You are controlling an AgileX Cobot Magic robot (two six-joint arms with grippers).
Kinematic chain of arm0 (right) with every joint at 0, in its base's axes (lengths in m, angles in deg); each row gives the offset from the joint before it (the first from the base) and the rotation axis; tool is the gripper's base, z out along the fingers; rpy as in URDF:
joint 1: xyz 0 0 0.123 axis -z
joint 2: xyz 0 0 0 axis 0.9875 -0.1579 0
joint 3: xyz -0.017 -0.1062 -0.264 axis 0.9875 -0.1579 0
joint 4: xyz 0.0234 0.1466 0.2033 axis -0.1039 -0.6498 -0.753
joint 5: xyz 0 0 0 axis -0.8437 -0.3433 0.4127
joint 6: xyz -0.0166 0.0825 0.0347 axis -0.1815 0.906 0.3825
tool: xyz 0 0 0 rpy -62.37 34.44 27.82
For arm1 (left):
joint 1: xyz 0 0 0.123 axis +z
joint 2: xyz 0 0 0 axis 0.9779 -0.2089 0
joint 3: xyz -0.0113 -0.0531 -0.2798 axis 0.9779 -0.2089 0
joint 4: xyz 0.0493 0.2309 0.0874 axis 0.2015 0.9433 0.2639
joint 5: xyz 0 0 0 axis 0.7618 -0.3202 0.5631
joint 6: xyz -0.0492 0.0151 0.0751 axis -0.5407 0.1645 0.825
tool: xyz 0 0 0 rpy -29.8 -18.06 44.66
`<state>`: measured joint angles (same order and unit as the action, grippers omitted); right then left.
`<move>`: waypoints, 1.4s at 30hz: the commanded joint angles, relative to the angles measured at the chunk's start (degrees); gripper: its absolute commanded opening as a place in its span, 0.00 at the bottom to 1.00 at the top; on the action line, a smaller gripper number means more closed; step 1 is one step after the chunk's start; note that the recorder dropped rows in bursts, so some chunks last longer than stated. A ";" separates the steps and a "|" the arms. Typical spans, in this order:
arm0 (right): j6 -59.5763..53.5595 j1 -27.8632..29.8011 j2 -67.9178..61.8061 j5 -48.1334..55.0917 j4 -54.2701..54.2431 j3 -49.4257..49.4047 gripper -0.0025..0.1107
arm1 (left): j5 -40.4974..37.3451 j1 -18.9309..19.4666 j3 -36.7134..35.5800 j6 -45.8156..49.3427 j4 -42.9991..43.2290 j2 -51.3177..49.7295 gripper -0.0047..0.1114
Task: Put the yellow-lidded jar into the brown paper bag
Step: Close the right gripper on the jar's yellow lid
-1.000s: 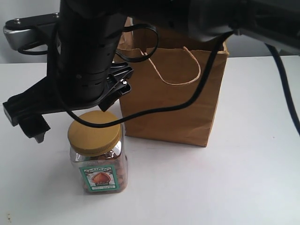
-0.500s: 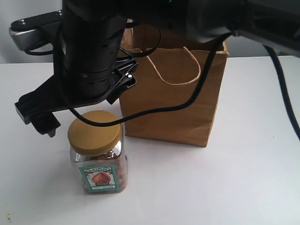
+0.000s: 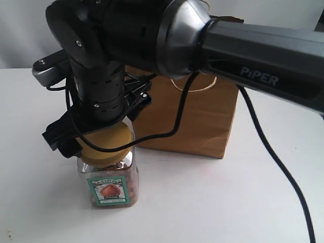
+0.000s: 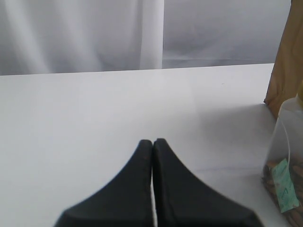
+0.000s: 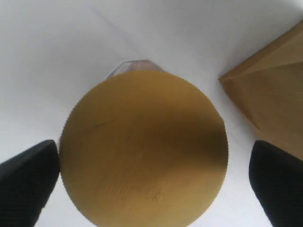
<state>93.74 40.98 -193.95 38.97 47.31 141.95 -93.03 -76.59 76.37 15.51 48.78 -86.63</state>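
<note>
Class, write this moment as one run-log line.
right hand: open, astride jar | left hand: shut, empty | jar: upright beside bag, ungrasped

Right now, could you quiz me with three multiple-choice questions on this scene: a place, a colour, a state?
1. Relative to the brown paper bag, the yellow-lidded jar is: A inside; B beside it, on the table; C on top.
2. The jar's lid is: A red; B blue; C yellow.
3. The left gripper is: A shut, empty; B open; C holding the bag.
B: it stands on the table outside the bag. C: plainly yellow. A: fingers pressed together, nothing between.
</note>
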 commanded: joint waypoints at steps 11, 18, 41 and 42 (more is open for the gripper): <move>2.05 -0.03 -0.47 0.06 1.43 0.20 0.95 | 0.57 -0.15 0.13 -0.22 -0.22 -0.17 0.05; 2.27 -0.03 -3.93 0.06 1.00 0.20 0.95 | 0.57 -0.15 0.13 -0.22 -0.22 -0.17 0.05; 3.33 -0.14 2.67 0.06 2.97 0.63 0.02 | 0.57 -0.15 0.13 -0.22 -0.22 -0.17 0.05; 2.92 -0.14 3.92 0.06 2.72 0.63 0.02 | 0.57 -0.15 0.13 -0.22 -0.22 -0.17 0.05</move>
<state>97.40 40.98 -194.07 39.13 49.30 142.43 -93.03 -76.59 76.37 15.51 48.78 -86.63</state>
